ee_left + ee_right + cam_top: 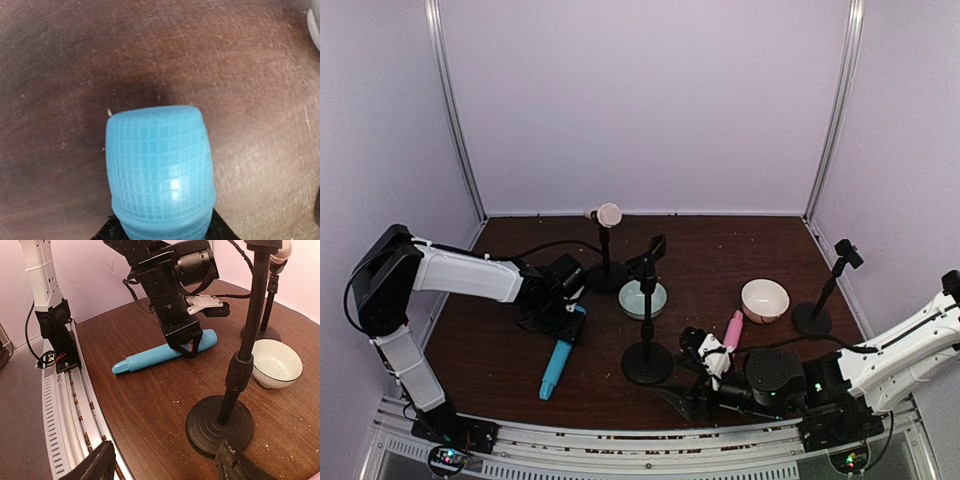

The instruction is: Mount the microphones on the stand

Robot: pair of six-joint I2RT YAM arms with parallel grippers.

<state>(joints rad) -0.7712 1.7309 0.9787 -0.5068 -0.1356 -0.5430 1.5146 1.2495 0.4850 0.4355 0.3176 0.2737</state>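
The sky-blue microphone (558,362) lies flat on the table at the left; its gridded head fills the left wrist view (159,160). My left gripper (572,312) is down over its head end, with the fingers (109,229) pressed to both sides just behind the head. The right wrist view shows this too (189,346). The cream microphone (608,214) sits on the back stand (607,275). The pink microphone (732,330) lies beside my right wrist. My right gripper (682,372) is open and empty, low by the middle stand's base (219,424).
The middle stand (647,360) carries an empty clip (655,248). A third stand (812,318) with an empty clip is at the right. A pale green bowl (643,298) and a cream bowl (765,299) sit mid-table. A metal rail (620,440) runs along the front edge.
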